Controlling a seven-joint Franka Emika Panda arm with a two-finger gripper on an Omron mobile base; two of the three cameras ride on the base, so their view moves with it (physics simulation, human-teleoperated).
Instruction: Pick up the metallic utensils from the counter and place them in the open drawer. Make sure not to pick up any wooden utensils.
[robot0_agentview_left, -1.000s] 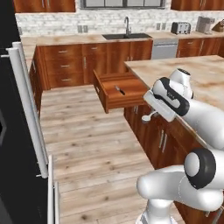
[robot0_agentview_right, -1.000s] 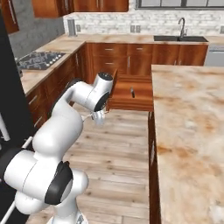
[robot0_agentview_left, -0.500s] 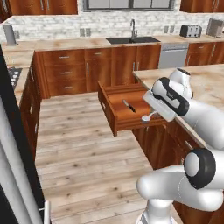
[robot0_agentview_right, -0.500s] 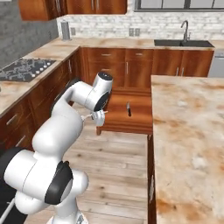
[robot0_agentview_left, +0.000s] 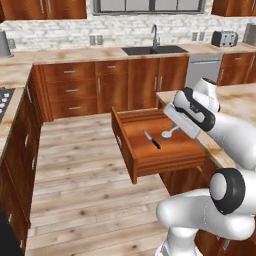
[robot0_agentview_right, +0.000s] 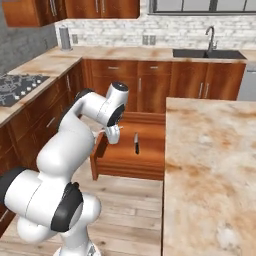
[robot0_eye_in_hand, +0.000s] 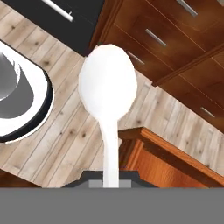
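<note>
My gripper (robot0_agentview_left: 178, 126) is shut on the handle of a white metal spoon (robot0_agentview_left: 167, 134), holding it near the open red-brown drawer (robot0_agentview_left: 165, 167). In the hand view the spoon (robot0_eye_in_hand: 108, 83) rises from the gripper (robot0_eye_in_hand: 110, 177), bowl away from me, with a drawer corner (robot0_eye_in_hand: 175, 162) below it. A knife (robot0_agentview_left: 152, 140) with a silver blade and black handle lies on the drawer floor. From the right, the gripper (robot0_agentview_right: 114, 134) hangs at the left end of the drawer (robot0_agentview_right: 127, 167), beside the knife (robot0_agentview_right: 136, 143). The marbled island counter (robot0_agentview_right: 210, 150) lies right of the drawer.
The wall countertop with sink (robot0_agentview_left: 155, 50) and a toaster (robot0_agentview_left: 223, 38) runs along the back. A stove (robot0_agentview_right: 17, 85) sits on the left counter. Wooden floor (robot0_agentview_left: 75, 170) lies between the island and the cabinets.
The whole scene has shifted as the base drove, and the open drawer now sits nearer the middle. The gripper stays shut on the spoon, not yet over the drawer.
</note>
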